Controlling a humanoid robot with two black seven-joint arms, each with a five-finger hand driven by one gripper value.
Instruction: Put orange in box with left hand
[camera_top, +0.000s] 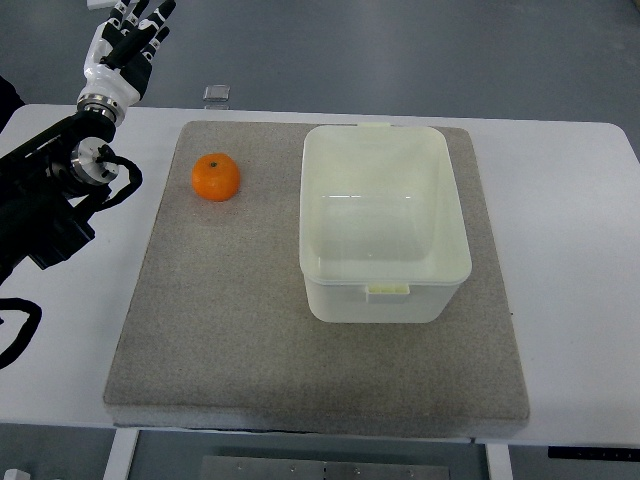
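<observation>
Orange (215, 177) on grey mat (230, 320), just left of empty box (385, 290) — round, light, firm, may roll; grasp around its sides from above. Left hand (125, 45) up at far-left tabletop (570, 220) edge — fingers extended, holding nothing.

The orange (216, 177) lies on the mat (240, 340) near its far left corner; the box (383, 222) sits toward its right edge.

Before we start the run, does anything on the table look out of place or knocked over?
Nothing stands out. The orange sits intact on the grey mat, the empty box stands upright beside it, and the left hand is raised clear.
</observation>
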